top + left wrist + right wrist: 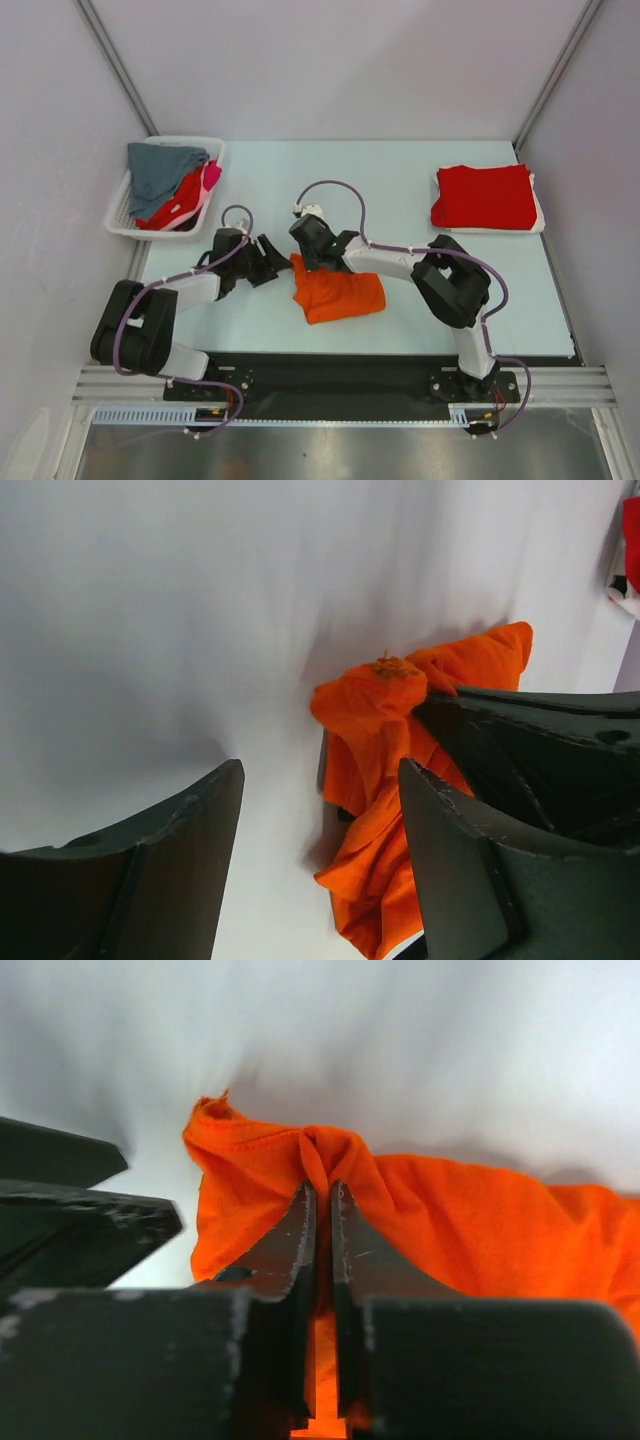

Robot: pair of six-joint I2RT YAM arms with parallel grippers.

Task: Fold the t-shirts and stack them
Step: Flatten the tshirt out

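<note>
My right pincer point(320, 1192) is clamped on a pinch of the orange t-shirt point(340, 295), at the corner of the cloth farthest from my bases and toward my left. In the wrist view the fingers press together with a ridge of fabric gathered between them. My left pincer point(320, 780) stands apart with nothing in it, just beside the left edge of the same shirt. The shirt lies in the middle of the surface point(400, 180), bunched into a rough slab rather than a neat fold. A folded red t-shirt point(485, 195) rests at the far right, and a grey t-shirt point(160, 165) sits with red and pink tees point(185, 205) in the basket point(120, 225) at the far left.

I judge the step in hand to be opening out or squaring the orange shirt so it can be folded. To do it well, I should bring the left pincer onto a matching corner or edge before I lift, closing on one layer if I can find one, not on the whole wad. Both arms should then rise together and draw apart evenly, so the cloth hangs flat. My right pinch seems to hold several layers, so a sharp tug could drag the heap along; slow, level motion suits better. The two wrists are close, so I must mind that they do not knock.
</note>
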